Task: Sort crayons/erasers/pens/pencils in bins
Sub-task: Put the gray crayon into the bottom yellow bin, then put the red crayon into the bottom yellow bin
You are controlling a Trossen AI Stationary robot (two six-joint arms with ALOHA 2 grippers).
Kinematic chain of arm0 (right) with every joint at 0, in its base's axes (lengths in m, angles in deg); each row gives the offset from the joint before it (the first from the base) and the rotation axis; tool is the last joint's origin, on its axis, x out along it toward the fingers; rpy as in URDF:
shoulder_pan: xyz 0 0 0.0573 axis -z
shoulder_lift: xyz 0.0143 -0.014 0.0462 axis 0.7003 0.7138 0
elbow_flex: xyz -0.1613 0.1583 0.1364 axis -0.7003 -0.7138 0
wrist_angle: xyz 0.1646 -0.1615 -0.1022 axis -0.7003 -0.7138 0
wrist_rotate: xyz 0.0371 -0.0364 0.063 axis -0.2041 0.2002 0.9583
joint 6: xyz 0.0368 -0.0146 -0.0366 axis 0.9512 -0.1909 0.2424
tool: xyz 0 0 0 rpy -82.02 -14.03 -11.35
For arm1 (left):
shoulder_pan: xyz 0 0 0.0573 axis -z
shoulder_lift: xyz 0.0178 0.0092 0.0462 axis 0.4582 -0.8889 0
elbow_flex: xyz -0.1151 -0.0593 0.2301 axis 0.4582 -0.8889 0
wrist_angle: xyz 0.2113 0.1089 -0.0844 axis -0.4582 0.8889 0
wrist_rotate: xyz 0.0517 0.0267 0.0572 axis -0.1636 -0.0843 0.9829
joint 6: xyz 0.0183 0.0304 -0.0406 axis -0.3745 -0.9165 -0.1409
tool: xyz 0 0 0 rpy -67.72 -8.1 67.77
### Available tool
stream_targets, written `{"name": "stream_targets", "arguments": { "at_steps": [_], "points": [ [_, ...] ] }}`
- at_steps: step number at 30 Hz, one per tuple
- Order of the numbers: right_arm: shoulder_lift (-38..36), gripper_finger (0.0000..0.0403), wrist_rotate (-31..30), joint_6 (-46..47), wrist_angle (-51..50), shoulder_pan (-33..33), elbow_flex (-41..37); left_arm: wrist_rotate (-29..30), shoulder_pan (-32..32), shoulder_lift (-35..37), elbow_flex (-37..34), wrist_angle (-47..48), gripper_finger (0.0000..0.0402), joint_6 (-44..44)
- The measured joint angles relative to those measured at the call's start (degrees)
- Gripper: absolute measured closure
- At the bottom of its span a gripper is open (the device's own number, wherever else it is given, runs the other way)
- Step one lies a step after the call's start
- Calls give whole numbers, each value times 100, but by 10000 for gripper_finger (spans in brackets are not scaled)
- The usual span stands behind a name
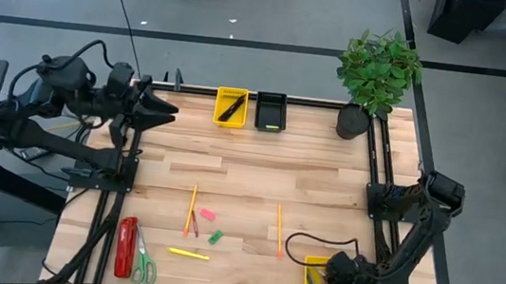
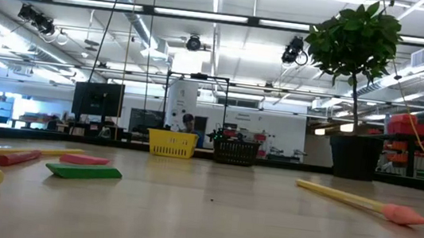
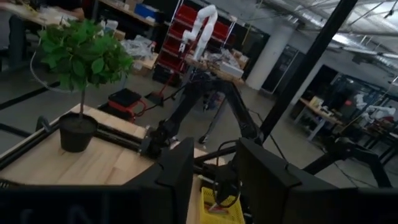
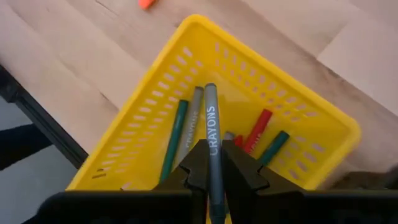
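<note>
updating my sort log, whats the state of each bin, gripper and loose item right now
right gripper: shut on a grey crayon, over the near yellow bin
near yellow bin: holds several crayons
left gripper: open, empty, at the table's far left
far yellow bin: holds a dark pen
green eraser: lying loose
orange pencil: lying loose

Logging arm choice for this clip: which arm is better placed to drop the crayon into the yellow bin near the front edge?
Right. The right gripper is shut on a grey crayon directly over the yellow bin, which holds other crayons. The left gripper waits near the table's far left corner, holding nothing.
</note>
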Motion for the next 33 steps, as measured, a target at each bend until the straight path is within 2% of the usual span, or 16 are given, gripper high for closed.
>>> {"name": "stream_targets", "arguments": {
  "at_steps": [7,15,19,22,28,33],
  "points": [
    [0,353,-4,-89,113,-4,-11,8,0,-139,-2,225,278,79],
    [0,282,-4,-96,421,-4,-11,7,1,-257,-2,221,274,89],
    [0,261,42,-49,526,32,66,5,7,-301,-2,230,278,234],
    [-51,260,9,36,540,131,221,-53,7,-309,-2,219,280,471],
    [-140,269,-513,210,520,567,534,-625,7,-312,-2,188,279,601],
    [-140,271,-593,-183,565,1089,657,-974,7,-314,-2,105,285,480]
  ]
}}
